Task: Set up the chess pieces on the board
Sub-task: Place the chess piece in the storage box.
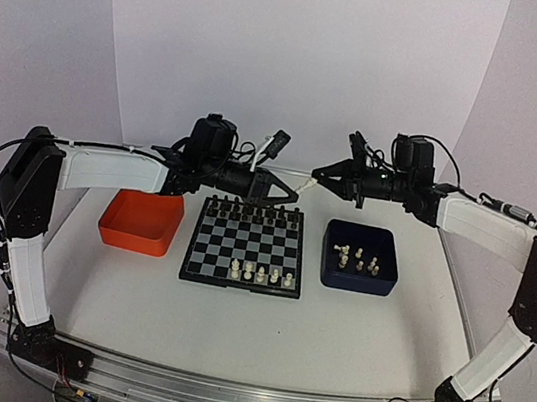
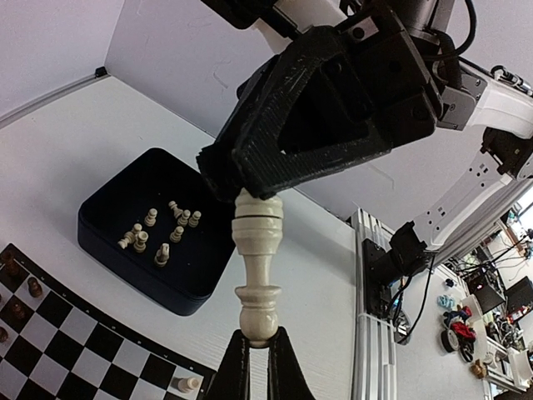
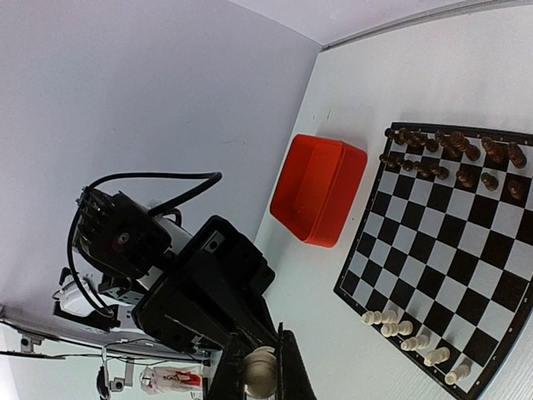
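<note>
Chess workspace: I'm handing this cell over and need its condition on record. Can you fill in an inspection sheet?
Surface: white table, no spills seen.
Job's things: board with dark pieces on its two far rows and a few cream chess pieces on its near row; more lie in the dark blue tray; one cream piece is held in the air.
Clutter: orange tray, nothing seen inside.
Grippers: left tool and right tool both shut on that airborne piece, one at each end.
Cables: black cables loop off both wrists, none on the board.
Surroundings: white backdrop; aluminium rail at the near edge.
</note>
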Available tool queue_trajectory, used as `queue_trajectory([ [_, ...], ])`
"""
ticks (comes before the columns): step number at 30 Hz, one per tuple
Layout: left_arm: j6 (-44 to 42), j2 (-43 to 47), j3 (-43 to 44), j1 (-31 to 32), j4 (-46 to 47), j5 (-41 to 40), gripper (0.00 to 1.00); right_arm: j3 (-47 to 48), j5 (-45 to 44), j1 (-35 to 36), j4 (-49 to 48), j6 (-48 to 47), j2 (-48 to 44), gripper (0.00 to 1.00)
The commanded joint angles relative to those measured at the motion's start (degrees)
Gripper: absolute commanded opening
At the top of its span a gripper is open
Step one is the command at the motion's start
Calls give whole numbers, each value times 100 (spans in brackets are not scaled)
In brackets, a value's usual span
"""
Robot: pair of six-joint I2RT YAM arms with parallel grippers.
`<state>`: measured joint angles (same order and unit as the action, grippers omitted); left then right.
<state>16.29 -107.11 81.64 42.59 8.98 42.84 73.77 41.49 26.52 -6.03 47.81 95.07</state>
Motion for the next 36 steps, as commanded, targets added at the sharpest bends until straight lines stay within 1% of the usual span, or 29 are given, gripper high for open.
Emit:
queue_trajectory([
  [1,-39,127,-25,2,182,-215,0,283,111,16,376,-336,-46,0],
  [4,26,137,-42,0,115,-407,0,264,-366,12,997,-783,-193,0],
  [8,80,151,-13,0,-198,-641,0,143,-1820,-8,1810,-1589,-534,0],
  [10,108,164,-25,-4,-381,-716,0,-1,-2462,-53,1919,-1775,-686,0],
  [13,128,155,-14,1,-675,-898,0,-195,-3195,-124,1946,-2115,-787,0],
  [17,256,106,177,-5,-1507,-1377,0,-347,-4509,-136,2146,-2848,-543,0],
  [20,460,94,213,-5,-1889,-1926,0,-370,-5018,-154,2167,-3219,-140,0],
  [24,635,46,277,-42,-2510,-2671,0,-343,-5525,-158,2124,-3382,306,0],
  [27,780,72,272,-94,-2918,-2986,0,-342,-6109,-173,2025,-3523,592,0],
  [31,919,213,152,-123,-3182,-3283,0,-463,-6658,-231,1822,-3576,839,0],
  [33,980,239,176,-154,-3367,-3396,0,-521,-6782,-304,1779,-3508,930,0],
  [36,954,230,315,-165,-3674,-3606,0,-590,-6605,-410,1737,-3436,1137,0],
])
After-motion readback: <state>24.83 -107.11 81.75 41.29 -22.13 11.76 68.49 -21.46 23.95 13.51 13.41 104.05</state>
